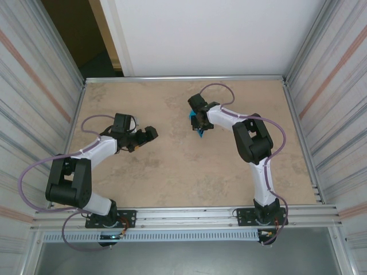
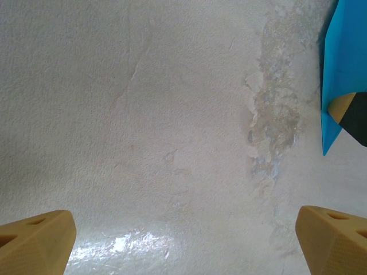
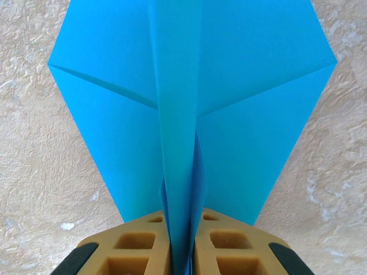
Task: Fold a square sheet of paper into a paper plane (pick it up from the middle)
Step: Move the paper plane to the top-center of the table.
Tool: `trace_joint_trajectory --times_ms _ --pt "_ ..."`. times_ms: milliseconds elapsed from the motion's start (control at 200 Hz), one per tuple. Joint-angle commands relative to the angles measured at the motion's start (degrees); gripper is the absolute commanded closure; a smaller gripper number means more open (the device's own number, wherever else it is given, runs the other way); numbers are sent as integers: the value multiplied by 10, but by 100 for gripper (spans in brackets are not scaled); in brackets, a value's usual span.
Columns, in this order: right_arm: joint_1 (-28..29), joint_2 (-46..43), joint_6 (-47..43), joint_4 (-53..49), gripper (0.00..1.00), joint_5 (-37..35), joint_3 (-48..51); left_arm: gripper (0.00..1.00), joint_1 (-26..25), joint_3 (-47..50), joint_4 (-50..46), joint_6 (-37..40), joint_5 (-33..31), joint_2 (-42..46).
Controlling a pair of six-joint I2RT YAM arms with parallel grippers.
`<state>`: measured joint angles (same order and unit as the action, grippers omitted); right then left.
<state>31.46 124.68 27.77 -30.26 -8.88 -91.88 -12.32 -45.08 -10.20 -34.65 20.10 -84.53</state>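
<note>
On the right wrist camera I see the right pincer (image 3: 182, 243) pressed together on the plane (image 3: 189, 86). Its two tan fingers (image 3: 140, 249) squeeze the raised centre fold from either side, with nothing but paper between them. The plane runs straight away from the pincer: the narrow end sits in the grip, and the body widens to two side corners, then tapers toward the top of the view. It is plain teal-blue and sharply creased, with two slanting fold lines meeting the centre ridge. Its wings spread over the mottled beige surface (image 3: 34, 172), though I cannot tell whether they touch it. From above, the right pincer (image 1: 199, 127) is near the middle of the surface (image 1: 172, 166), toward the far side, with a bit of blue plane (image 1: 200, 134) peeking out beside it. The left pincer (image 1: 150, 133) is well apart to the left, spread wide. Its own camera catches the plane (image 2: 341, 57) at the right edge.
</note>
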Motion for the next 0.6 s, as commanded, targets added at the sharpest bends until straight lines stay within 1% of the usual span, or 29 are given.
trace_joint_trajectory --times_ms 0,175,331,501,596 --pt "-6 -18 10 3 86 19 26 1 4 -5 4 6 9 -4" --pt "-19 -20 25 32 87 58 62 1 4 -4 4 6 10 -5" --pt "-19 -19 34 46 87 71 88 1 4 -6 4 5 11 -7" --pt "-7 -8 22 29 87 37 80 2 4 -7 4 6 12 -9" --pt "-4 -2 20 21 84 31 70 1 4 -9 3 5 12 -8"
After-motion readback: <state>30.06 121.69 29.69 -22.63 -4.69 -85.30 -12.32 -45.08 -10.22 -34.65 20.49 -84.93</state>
